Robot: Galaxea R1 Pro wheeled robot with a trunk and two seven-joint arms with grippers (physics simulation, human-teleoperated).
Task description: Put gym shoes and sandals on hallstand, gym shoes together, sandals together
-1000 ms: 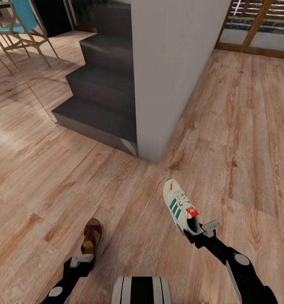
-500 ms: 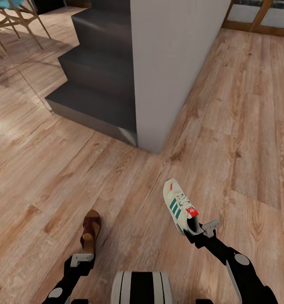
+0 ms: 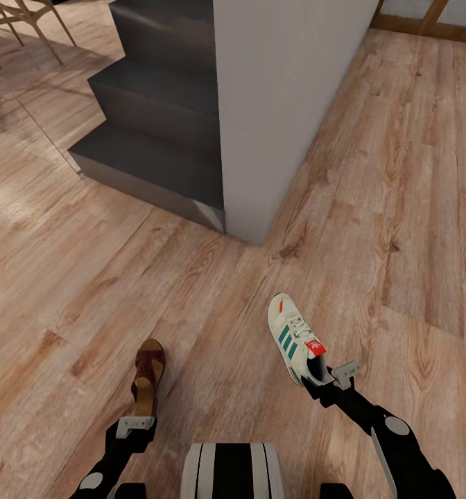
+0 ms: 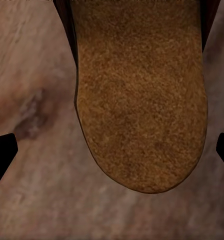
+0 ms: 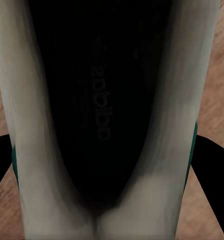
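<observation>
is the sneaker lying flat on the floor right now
No, in the head view the gym shoe is held up at its heel by the right hand, above the floor.

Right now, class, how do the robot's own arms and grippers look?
Both arms are glossy black with round pale grey joint caps. The left gripper and right gripper have light grey finger blocks; their fingertips look plain black in the wrist views.

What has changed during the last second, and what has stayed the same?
The whole view has shifted: the grey stairs and the wall corner now lie higher in the head view, so the camera moved, not the things. The right gripper is still shut on the gym shoe, and the left gripper still stands open at the sandal's heel. Nothing was released.
</observation>
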